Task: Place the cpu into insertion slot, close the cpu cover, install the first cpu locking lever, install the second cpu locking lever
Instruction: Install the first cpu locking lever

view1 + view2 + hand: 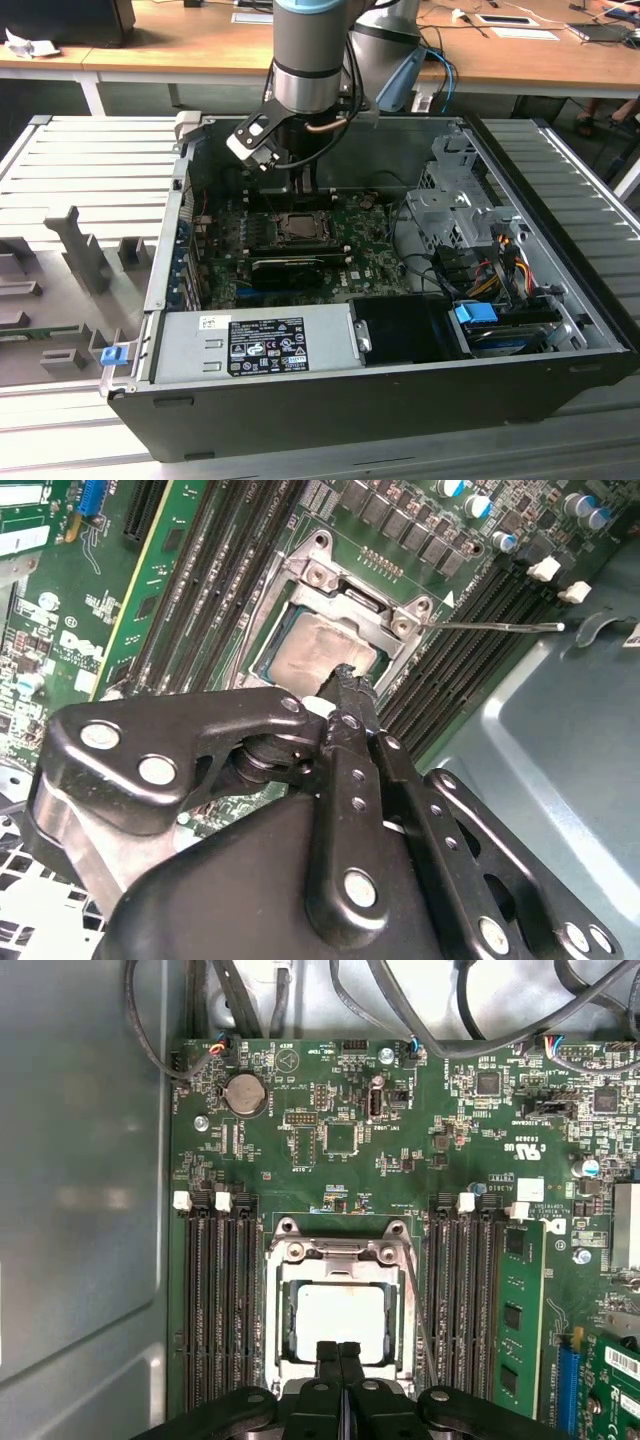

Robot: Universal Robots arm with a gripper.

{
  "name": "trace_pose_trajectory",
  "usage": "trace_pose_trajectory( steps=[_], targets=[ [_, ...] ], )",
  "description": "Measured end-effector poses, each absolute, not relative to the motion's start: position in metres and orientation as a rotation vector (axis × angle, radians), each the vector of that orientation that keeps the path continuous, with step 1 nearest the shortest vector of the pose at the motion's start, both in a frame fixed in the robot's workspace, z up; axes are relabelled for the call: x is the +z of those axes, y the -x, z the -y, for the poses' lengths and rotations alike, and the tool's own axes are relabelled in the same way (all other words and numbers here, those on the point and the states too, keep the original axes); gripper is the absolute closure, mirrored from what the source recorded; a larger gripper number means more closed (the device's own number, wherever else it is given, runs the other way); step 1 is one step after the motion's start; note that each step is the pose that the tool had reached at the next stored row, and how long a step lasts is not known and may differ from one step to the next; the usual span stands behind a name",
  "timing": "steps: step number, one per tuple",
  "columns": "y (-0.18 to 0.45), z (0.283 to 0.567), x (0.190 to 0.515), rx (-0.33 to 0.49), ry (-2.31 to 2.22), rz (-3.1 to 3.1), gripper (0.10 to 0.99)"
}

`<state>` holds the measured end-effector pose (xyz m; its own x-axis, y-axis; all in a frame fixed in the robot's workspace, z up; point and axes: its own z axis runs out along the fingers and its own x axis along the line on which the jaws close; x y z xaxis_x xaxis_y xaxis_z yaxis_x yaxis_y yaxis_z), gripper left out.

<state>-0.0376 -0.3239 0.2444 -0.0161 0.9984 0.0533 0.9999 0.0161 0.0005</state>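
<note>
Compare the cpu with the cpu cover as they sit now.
The cpu is a solid, dull beige square; the cpu cover is a silver frame with a square cut-out. The cpu cover is larger and rings the cpu, which shows through the cut-out. Both are square and lie flat.

Dull metal cpu [340,1322], silver metal cpu cover [338,1268], glossy end effector [339,1350]
</note>
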Motion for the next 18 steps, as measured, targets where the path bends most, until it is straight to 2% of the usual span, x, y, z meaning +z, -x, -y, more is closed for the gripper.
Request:
trace_pose_trajectory(
  steps=[18],
  targets=[
    [0.038, 0.324, 0.278, -0.059, 2.177, 2.212, 0.98]
  ],
)
